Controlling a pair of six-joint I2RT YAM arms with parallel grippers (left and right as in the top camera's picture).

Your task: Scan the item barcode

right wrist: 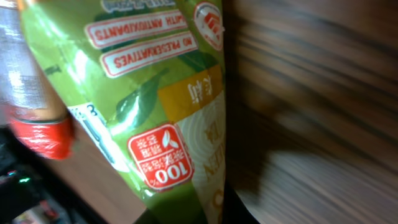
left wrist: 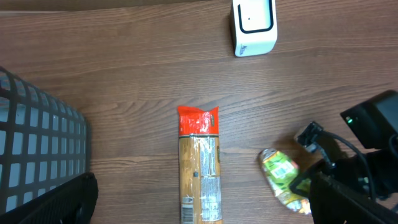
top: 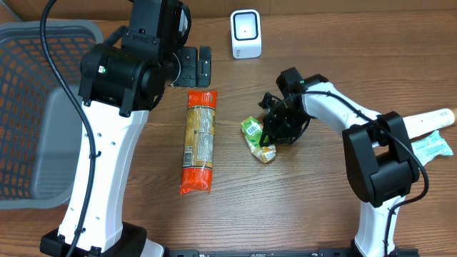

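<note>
A crumpled green tea packet lies on the wooden table, right of centre. My right gripper comes at it from the right and is shut on its edge. In the right wrist view the green packet fills much of the frame's left half and middle and runs down between the dark fingers. The white scanner stands at the back centre, apart from the packet. My left gripper hangs open high over the table's back left with nothing in it. The left wrist view looks down on the scanner and the green packet.
A long orange pasta packet lies left of the green one, its printed label up. A grey mesh basket takes up the left side. At the right edge lie a pale blue-green packet and a white object.
</note>
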